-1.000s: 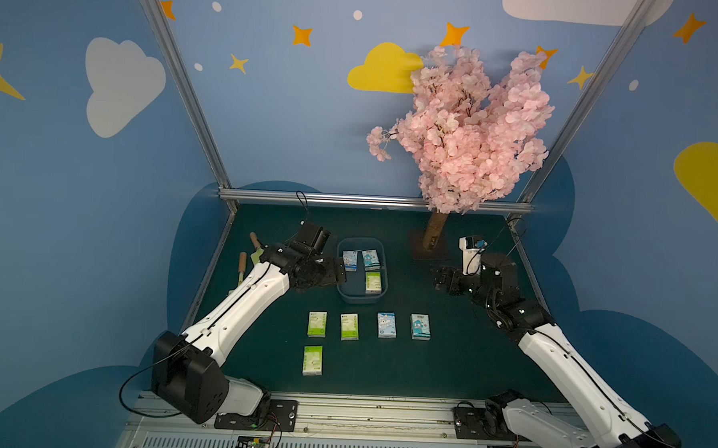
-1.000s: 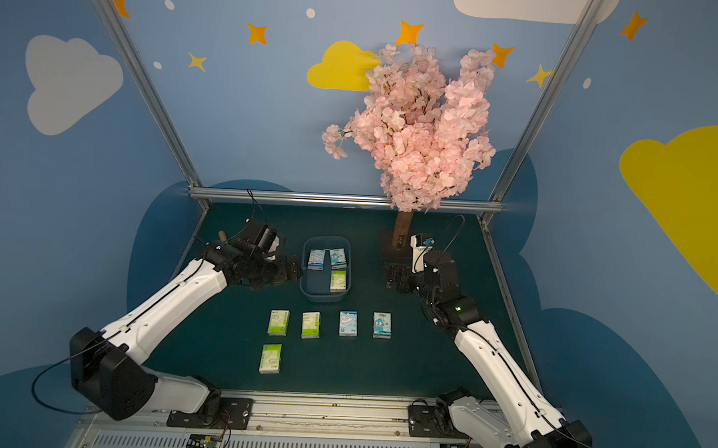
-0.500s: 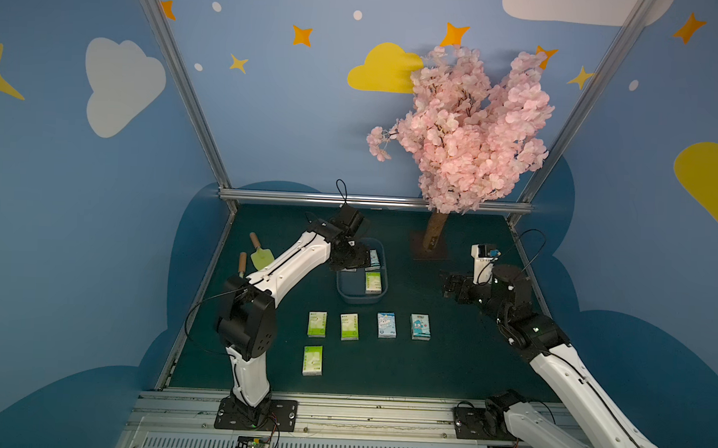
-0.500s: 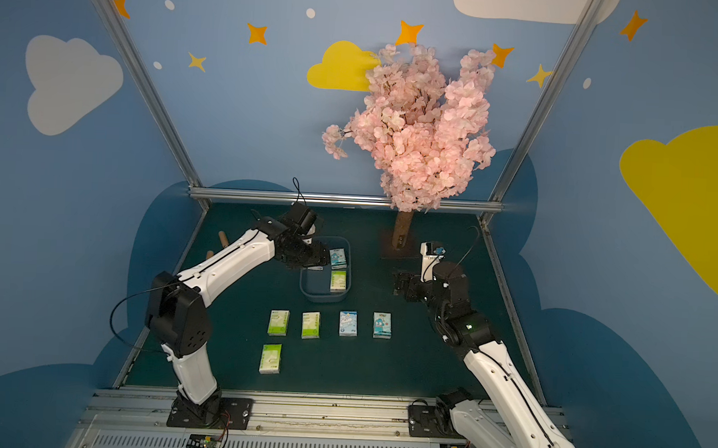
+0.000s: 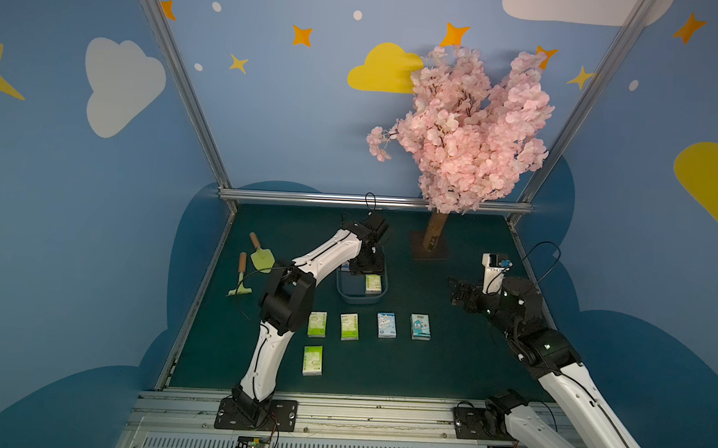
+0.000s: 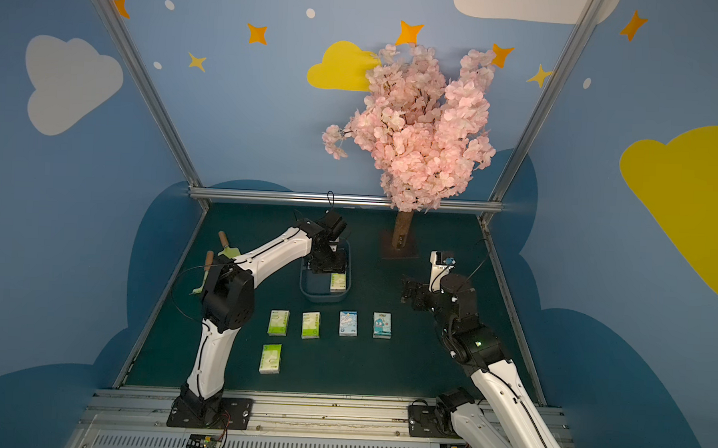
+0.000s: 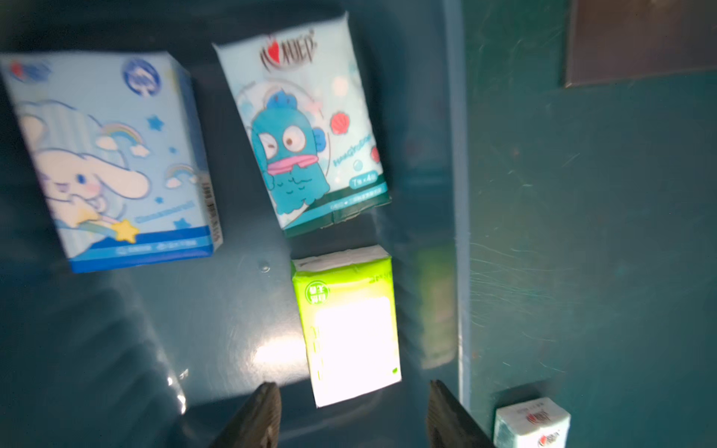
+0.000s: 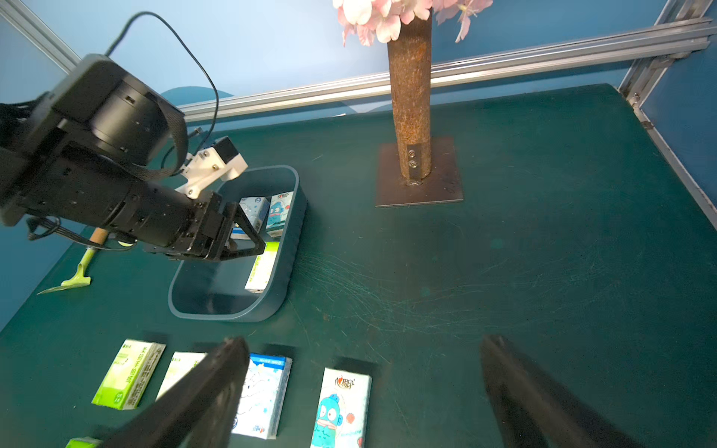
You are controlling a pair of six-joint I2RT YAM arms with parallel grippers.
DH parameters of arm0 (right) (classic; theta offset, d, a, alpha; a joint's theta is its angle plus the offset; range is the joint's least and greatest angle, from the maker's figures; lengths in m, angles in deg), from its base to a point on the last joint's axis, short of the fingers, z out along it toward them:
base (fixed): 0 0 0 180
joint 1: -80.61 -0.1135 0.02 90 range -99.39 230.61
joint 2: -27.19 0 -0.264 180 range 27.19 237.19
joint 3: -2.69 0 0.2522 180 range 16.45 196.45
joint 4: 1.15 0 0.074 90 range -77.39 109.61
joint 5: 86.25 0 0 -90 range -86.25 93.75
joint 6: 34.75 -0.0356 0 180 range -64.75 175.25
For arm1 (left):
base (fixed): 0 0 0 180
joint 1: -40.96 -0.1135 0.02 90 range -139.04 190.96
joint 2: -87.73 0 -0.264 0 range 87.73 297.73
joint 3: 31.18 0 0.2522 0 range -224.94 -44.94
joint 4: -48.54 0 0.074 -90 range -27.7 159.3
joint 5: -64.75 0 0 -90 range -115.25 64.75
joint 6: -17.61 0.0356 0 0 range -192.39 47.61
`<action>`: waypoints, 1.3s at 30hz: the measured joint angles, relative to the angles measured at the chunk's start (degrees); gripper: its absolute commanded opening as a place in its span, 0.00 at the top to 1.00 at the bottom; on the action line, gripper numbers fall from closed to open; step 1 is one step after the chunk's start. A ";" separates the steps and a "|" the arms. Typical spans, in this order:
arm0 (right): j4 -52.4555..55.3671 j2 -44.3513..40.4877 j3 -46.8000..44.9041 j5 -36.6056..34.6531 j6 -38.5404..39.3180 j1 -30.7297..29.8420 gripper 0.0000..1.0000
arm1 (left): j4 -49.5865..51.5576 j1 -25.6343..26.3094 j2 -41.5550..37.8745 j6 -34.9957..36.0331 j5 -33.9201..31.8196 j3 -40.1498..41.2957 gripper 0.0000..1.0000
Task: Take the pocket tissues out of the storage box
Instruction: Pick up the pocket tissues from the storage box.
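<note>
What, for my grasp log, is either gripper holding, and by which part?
Nothing. The left gripper hangs open over the green packet; the right gripper is open, empty.

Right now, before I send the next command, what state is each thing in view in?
left claw, open, empty.
right claw, open, empty, above the table.
storage box, upright on the table, three packets inside.
blue packets, two, lying in the box, ungripped.
green packet, lying in the box, ungripped, under the left claw.
removed packets, five, flat outside the box.
garden tools, two, lying on the table.
</note>
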 measured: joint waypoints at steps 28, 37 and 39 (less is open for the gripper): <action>1.29 -1.95 -1.07 -1.57 1.55 2.03 0.02 | 4.07 0.87 10.45 2.27 -2.12 -8.72 0.35; 1.27 -1.22 -1.38 -1.33 1.51 2.29 0.02 | 6.10 0.96 10.54 3.37 -4.37 -8.74 0.35; 1.25 -1.07 -1.44 -1.27 1.49 2.40 0.02 | 6.29 0.96 10.54 3.56 -4.66 -8.74 0.36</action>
